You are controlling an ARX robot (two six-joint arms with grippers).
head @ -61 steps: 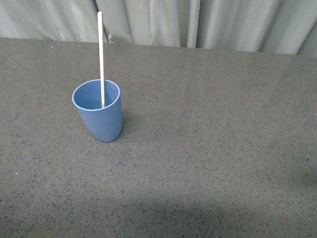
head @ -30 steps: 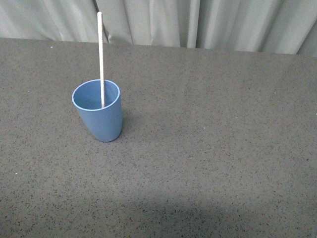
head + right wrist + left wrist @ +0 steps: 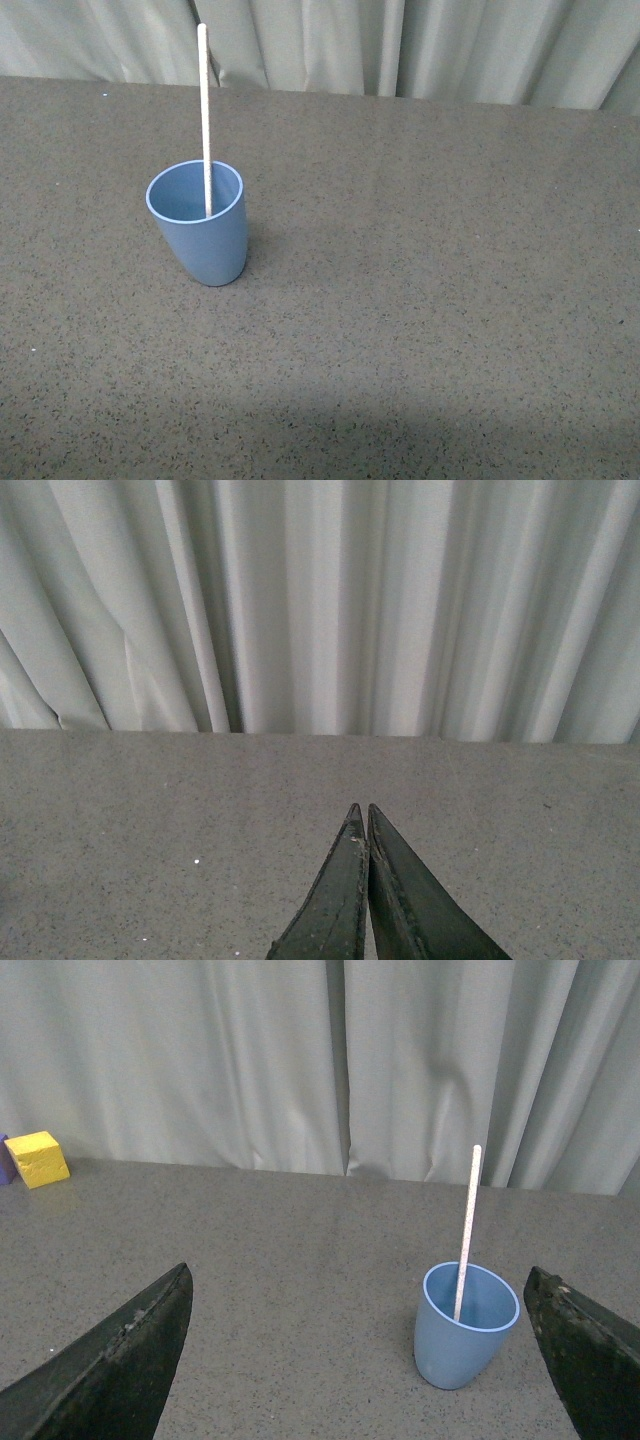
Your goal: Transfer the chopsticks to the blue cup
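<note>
Left wrist view shows the left gripper spread wide, its two dark fingers at the frame's edges and nothing between them. Beyond the gap, well clear of both fingers, stands the cup on the table, with the chopstick standing in it, leaning against the rim and rising far above it. A yellow block sits far off by the curtain.

Right wrist view has the right gripper pressed together, tips touching, empty, facing bare table and curtain.

From the front, neither arm is in sight; the cup holds the chopstick upright, so the transfer looks done.

The likely trouble now is a knock: the stick is tall and only propped, and the cup tapers to a narrow base, so an arm sweeping near could tip both over.

Against the frames from a second and half a second ago, nothing has visibly moved: cup and stick stand as they did.
</note>
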